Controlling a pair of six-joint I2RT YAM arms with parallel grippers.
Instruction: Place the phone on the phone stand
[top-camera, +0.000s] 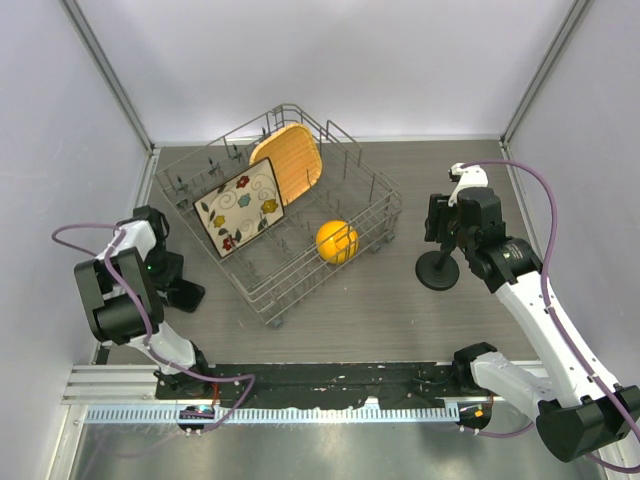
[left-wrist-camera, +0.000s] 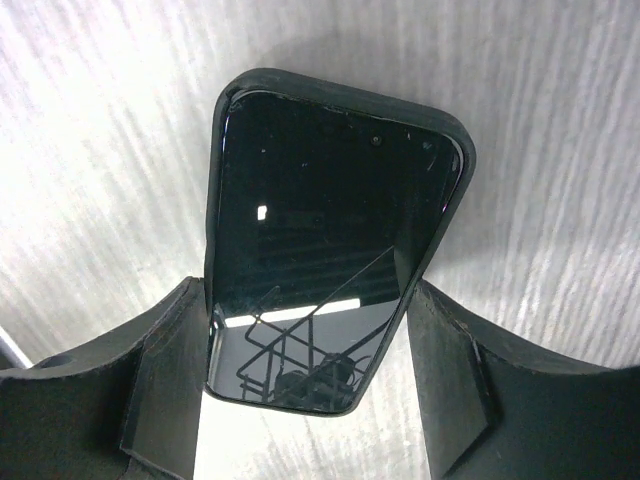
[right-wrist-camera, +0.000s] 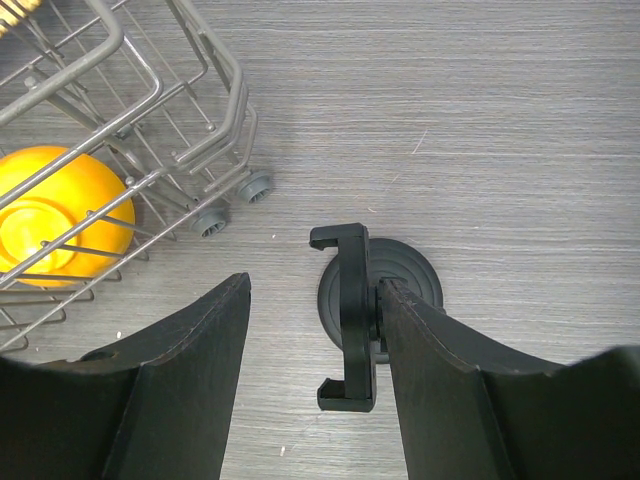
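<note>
The phone (left-wrist-camera: 330, 230), a black slab with a dark glossy face, lies low over the grey table in the left wrist view. My left gripper (left-wrist-camera: 308, 300) has its two fingers pressed against the long edges of the phone's near end, at the table's left side (top-camera: 175, 285). The phone stand (top-camera: 437, 270) stands on its round disc base at the right of the table. In the right wrist view its holder head (right-wrist-camera: 350, 320) sits between the open fingers of my right gripper (right-wrist-camera: 315, 285). The right finger (right-wrist-camera: 440, 380) touches the back of the stand and the left finger is apart from it.
A wire dish rack (top-camera: 375, 180) fills the middle back of the table. It holds a floral square plate (top-camera: 240, 207), an orange-brown plate (top-camera: 290, 160) and a yellow-orange round item (top-camera: 337, 241). The rack's wheeled corner (right-wrist-camera: 230, 200) is close to the left of the stand. Enclosure walls stand on both sides.
</note>
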